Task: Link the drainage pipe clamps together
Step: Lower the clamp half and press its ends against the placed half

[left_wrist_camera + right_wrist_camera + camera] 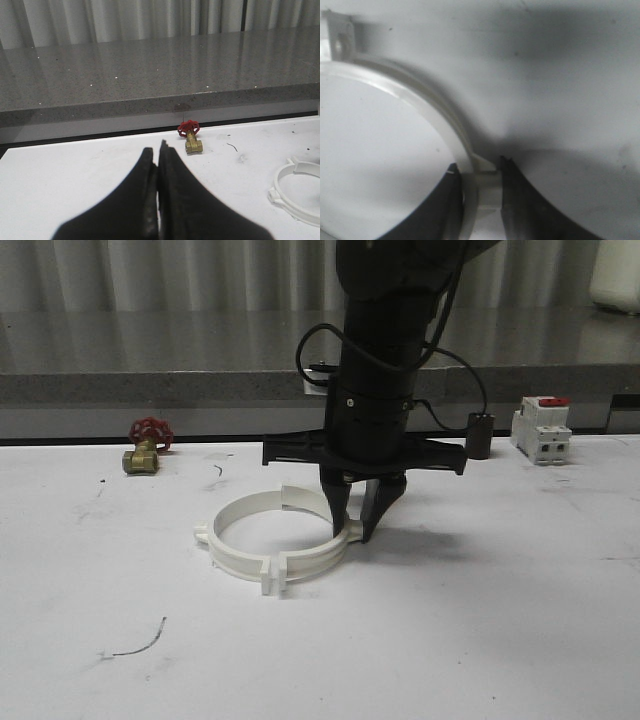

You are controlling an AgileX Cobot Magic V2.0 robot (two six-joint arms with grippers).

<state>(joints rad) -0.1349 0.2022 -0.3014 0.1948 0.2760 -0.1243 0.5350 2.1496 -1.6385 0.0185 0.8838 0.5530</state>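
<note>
The drainage pipe clamps lie flat as a white ring in the middle of the white counter. The right end effector points straight down, its fingers clamped on the ring's right-hand side tab. The left end effector hangs with its fingers pressed together, empty. A brass valve and white breaker sit along the back edge, before a grey ledge and pale curtain.

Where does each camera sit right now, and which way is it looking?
Front: faces forward over the table; the right gripper straddles the clamps.
Left wrist: on the left arm, looking along the table past the shut left gripper to the valve.
Right wrist: on the right arm, looking down at the band between its fingers.
All three share the clamps.
</note>
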